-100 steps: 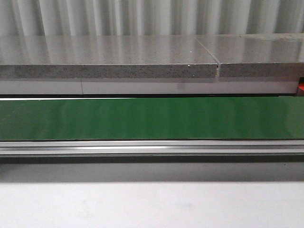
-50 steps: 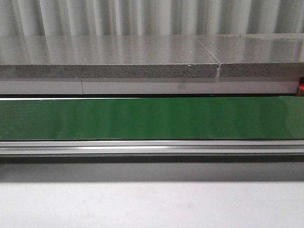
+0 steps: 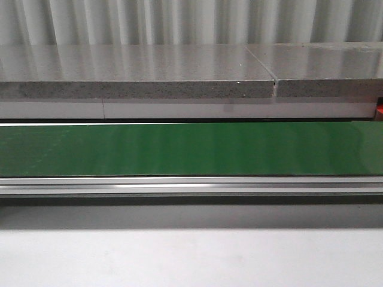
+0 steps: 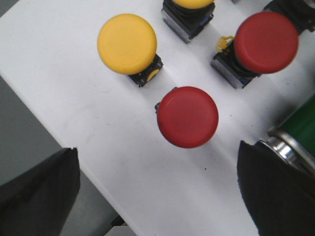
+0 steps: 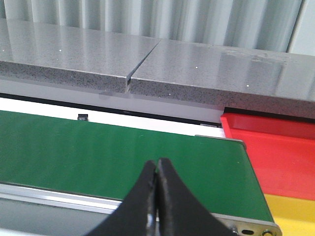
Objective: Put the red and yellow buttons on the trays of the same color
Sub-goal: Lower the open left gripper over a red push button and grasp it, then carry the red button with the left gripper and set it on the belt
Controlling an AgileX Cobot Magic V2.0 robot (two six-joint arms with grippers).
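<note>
From my seat, the front view gives me a pale white counter (image 3: 191, 257) nearest, then an aluminium rail (image 3: 191, 186), the green conveyor belt (image 3: 191, 149), a speckled grey stone ledge (image 3: 137, 89) and a corrugated metal wall (image 3: 179, 21) behind — no arm shows there.

My left end effector (image 4: 157, 191) hangs with its fingers (image 4: 39, 187) wide apart over the white counter, above a red button (image 4: 187, 116). Beyond that sit a yellow button (image 4: 127, 44), a second red button (image 4: 266, 42) and another yellow one (image 4: 188, 4), cut off by the frame.

My right end effector (image 5: 157, 196) has its tips pressed together, empty, before the belt. The red tray (image 5: 275, 152) and yellow tray (image 5: 290, 209) lie just past the belt's end.
</note>
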